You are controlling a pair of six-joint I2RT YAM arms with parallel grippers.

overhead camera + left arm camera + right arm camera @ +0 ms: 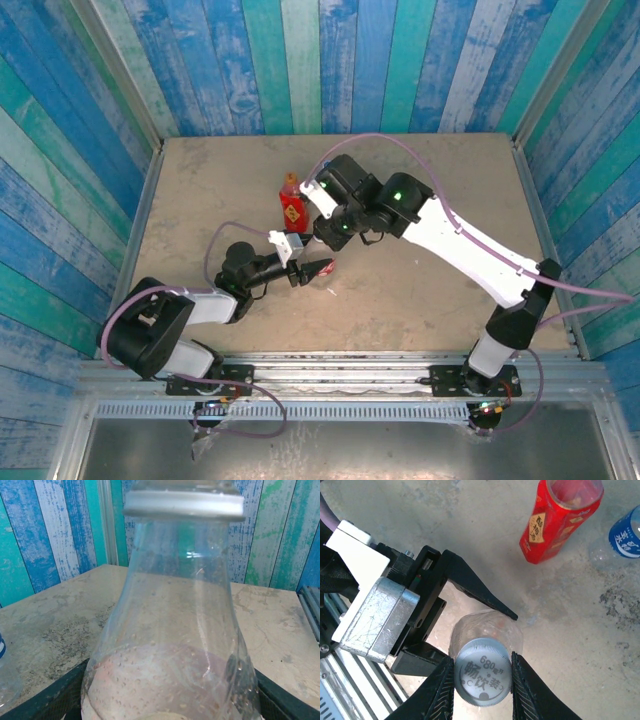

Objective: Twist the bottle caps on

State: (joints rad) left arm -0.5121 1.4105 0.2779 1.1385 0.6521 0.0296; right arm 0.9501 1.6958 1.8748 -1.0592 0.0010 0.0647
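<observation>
White round plastic cap (482, 672), pinched by right gripper (482, 658), tops clear plastic bottle (175, 630) seemingly clasped by left gripper (480, 635); red bottle and blue-labelled bottle beyond.

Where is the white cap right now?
The white cap sits low in the right wrist view, on the clear bottle, pinched by the right gripper, with the red bottle beyond.

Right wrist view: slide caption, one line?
Right gripper clamps the white cap atop the clear bottle held by the left gripper; red-and-yellow bottle stands beyond.
</observation>
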